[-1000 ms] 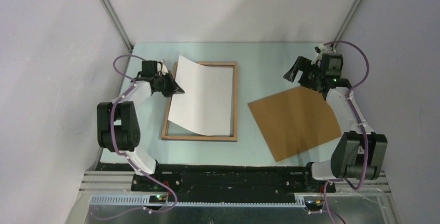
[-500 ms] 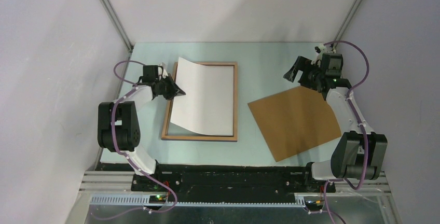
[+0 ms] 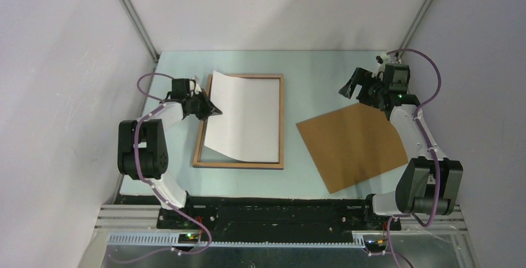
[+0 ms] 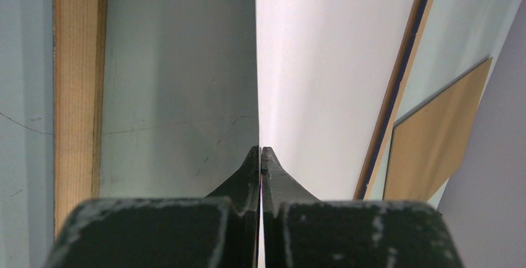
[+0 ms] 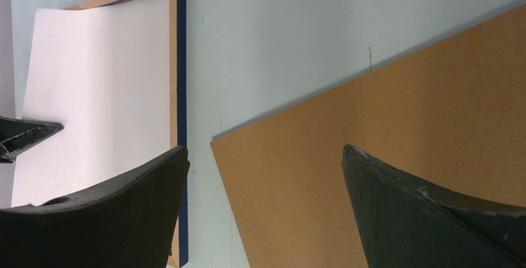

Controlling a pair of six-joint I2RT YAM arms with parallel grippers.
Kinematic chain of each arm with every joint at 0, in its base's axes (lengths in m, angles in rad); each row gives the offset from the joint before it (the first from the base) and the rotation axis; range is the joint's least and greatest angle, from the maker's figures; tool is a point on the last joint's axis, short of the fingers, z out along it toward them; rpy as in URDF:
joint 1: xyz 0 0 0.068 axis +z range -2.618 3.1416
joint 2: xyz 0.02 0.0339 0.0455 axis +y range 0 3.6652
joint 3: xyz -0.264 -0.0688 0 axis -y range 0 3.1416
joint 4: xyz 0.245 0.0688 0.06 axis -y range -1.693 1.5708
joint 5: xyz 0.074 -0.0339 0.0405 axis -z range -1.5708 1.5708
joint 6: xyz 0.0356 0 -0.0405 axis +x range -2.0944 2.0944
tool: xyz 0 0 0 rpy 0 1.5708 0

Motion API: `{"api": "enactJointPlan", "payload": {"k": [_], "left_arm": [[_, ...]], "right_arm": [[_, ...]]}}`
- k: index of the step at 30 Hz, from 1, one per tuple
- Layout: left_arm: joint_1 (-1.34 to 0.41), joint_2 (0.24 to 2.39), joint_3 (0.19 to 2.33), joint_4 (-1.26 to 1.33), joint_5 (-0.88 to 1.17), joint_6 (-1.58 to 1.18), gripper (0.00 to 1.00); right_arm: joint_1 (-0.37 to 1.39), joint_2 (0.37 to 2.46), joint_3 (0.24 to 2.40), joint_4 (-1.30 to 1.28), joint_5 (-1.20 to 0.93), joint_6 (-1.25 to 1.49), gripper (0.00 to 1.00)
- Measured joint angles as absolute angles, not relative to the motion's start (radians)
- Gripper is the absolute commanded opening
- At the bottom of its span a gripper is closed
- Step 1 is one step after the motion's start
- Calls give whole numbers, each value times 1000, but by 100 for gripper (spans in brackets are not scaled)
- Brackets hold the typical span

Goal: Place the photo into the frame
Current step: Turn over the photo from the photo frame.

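Pale green bench (image 3: 322, 69). Seating step: left jaws clamped on photo (image 3: 248, 113) edge, sheet bowed over frame (image 3: 281, 119). Right jaws apart by backing board (image 3: 353, 147). Next: lay photo flat inside border, release.

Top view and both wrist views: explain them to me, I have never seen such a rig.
The machine is two robot arms bolted at the near edge of a table. One camera looks down from above and behind them. The other two ride on the wrists, each seeing its own fingers. On the table lie a wooden frame and, to its right, a brown board. The left end effector is shut on the left edge of the photo, which curves over the frame, white side up. The right end effector is open and holds nothing, near the board's far corner.
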State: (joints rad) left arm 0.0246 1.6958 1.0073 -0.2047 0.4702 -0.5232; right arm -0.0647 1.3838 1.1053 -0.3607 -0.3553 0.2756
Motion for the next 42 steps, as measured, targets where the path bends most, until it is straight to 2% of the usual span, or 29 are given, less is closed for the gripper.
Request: {"api": "enactJointPlan", "payload": {"k": [13, 15, 19, 26, 30, 36, 42], "left_arm": [[19, 1726, 1007, -204, 455, -514, 1], [18, 1726, 1007, -205, 449, -513, 6], [17, 1726, 1007, -207, 439, -500, 25], [17, 1726, 1007, -224, 411, -486, 44], [17, 1726, 1008, -236, 395, -477, 59], [17, 1726, 1016, -260, 368, -463, 71], [15, 1726, 1029, -279, 329, -450, 77]], "right_arm": [[-65, 1384, 1105, -360, -355, 275, 97], [-65, 1384, 1105, -360, -355, 275, 97], [-65, 1384, 1105, -360, -355, 275, 97], [-65, 1384, 1105, -361, -355, 275, 97], [-65, 1384, 1105, -361, -355, 275, 97], [-65, 1384, 1105, -361, -355, 275, 97], [-65, 1384, 1105, -361, -355, 275, 97]]}}
